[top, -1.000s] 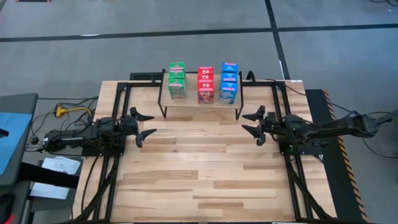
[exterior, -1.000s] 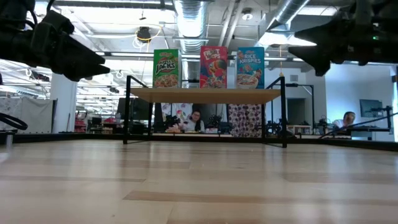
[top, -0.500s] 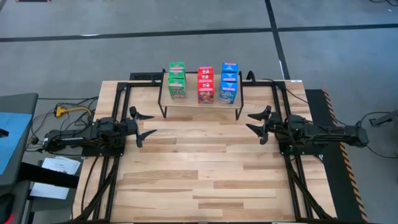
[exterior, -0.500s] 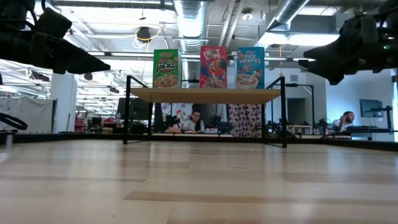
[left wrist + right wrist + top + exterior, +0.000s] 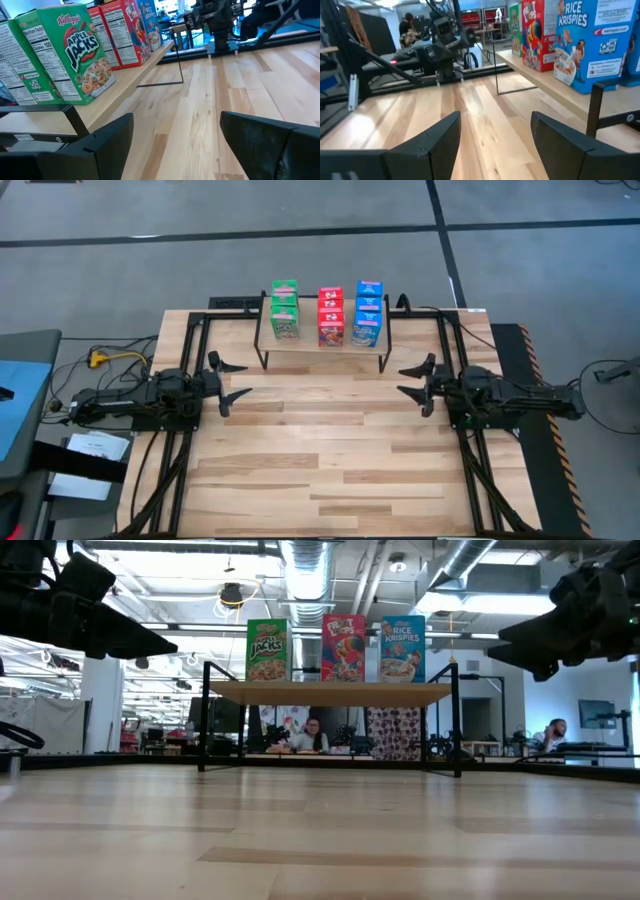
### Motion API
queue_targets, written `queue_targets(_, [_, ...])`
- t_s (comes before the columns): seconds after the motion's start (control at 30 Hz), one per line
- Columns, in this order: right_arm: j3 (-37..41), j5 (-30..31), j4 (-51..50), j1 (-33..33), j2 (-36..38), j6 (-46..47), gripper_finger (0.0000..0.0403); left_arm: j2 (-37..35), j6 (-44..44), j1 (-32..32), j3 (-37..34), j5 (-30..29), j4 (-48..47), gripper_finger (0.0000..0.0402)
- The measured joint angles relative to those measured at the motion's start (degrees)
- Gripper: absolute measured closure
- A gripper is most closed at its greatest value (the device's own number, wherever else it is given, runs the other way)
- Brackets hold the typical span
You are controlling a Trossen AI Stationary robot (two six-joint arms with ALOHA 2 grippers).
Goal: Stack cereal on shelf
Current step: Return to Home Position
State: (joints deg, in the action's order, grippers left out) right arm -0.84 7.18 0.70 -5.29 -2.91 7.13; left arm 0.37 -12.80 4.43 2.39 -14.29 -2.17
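Low view shows only the front box of each row. The ones behind are hidden, and both arms are cut off at the frame edges there. In the left wrist view the blue boxes are mostly covered by the red ones. In the right wrist view the green ones are barely visible behind the red.

Count (from the high view): three green boxes [image 5: 284, 310], three red boxes [image 5: 331, 316], three blue boxes [image 5: 367, 313], so nine cereal boxes. They stand upright in three front-to-back rows on the shelf [image 5: 320, 349], at the far middle of the surface [image 5: 320, 450]. Green row on the left, red in the middle, blue on the right, with small gaps between rows.

Left end effector [image 5: 238, 379] hovers near the surface's left edge, fingers spread wide, released, gripping nothing. Right end effector [image 5: 408, 380] mirrors it at the right edge, also released and empty. Both arms are raised and stretched inward, tips facing each other, apart from the shelf.
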Motion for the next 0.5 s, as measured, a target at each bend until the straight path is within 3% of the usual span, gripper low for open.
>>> queue_targets(0.5, [-0.04,0.22,-0.23,-0.01,-1.32,-1.64,0.0137,0.0,0.33,0.01,0.0,0.01,0.0,0.0113])
